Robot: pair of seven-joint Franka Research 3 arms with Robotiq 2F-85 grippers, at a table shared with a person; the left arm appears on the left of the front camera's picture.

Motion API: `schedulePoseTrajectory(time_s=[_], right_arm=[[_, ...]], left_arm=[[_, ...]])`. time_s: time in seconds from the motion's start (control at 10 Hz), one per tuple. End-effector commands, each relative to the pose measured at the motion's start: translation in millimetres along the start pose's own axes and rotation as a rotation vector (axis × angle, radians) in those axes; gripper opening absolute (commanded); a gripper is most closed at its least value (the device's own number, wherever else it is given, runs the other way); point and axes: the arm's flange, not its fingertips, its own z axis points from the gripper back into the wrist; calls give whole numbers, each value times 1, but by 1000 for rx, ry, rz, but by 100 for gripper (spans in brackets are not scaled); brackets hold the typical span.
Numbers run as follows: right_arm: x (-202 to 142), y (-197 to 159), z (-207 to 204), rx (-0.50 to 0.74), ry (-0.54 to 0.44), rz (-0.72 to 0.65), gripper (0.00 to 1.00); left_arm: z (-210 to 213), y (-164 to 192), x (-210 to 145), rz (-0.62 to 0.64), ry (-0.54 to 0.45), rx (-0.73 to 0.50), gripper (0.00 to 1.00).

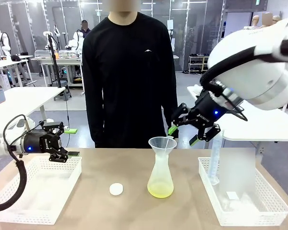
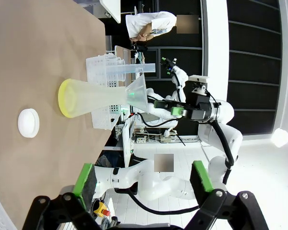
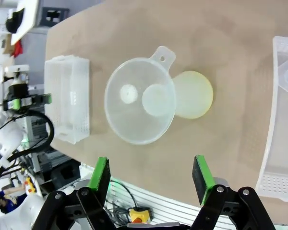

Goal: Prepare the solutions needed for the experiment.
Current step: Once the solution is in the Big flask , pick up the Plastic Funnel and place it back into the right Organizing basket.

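Observation:
A frosted conical flask (image 1: 161, 173) stands mid-table with a clear funnel (image 1: 162, 143) in its neck. The solutions (image 1: 160, 191) show as a shallow pale yellow-green layer at its bottom. My right gripper (image 1: 183, 135) hovers open just above and right of the funnel's rim, holding nothing. From the right wrist I look down at a slant on the funnel (image 3: 139, 108) and the liquid (image 3: 197, 95), with my gripper (image 3: 150, 175) open. My left gripper (image 1: 73, 142) hangs open over the left basket. The left wrist view shows the flask (image 2: 101, 98) far beyond its open gripper (image 2: 142, 177).
A white round cap (image 1: 116, 189) lies left of the flask. A white basket (image 1: 19, 211) sits at the left; another basket (image 1: 271, 218) at the right holds a tall clear cylinder (image 1: 215, 160). A person in black (image 1: 129, 76) stands at the far side.

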Motion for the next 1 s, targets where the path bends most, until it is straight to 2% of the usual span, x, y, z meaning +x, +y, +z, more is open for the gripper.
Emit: schedulePoseTrajectory(time_s=[0.0, 0.3, 0.9], right_arm=[[11, 6, -13, -85, 9, -43, 86], [15, 7, -31, -86, 67, -47, 86], [30, 11, -58, -91, 96, -83, 86]], left_arm=[[-1, -1, 1, -20, -18, -8, 100], [-1, -1, 1, -20, -18, -8, 100], [-1, -1, 1, -20, -18, -8, 100]])
